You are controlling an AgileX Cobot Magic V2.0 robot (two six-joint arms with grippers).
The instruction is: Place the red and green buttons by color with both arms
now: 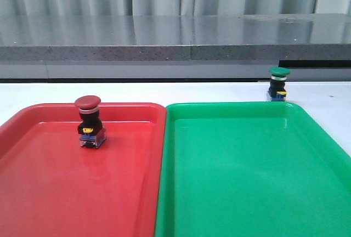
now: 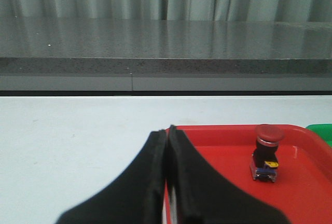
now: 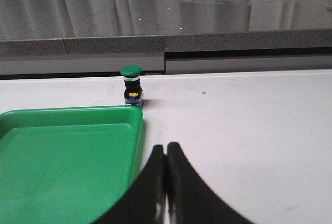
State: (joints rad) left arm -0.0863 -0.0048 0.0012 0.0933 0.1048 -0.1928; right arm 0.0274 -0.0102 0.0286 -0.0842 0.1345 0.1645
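The red button [image 1: 89,122], dark-capped, black-bodied, blue-based, is standing upright inside the red tray [image 1: 33,193], toward its 12 o'clock edge. The green button [image 1: 278,84] is standing upright on the table [image 1: 49,91], just beyond the green tray's [image 1: 247,193] 1 o'clock corner.

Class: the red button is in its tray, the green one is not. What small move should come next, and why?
Probably the right gripper should open and reach for the green button. That button stands upright on the table just beyond the green tray, while the red button already sits in the red tray. Both grippers are shut and empty.
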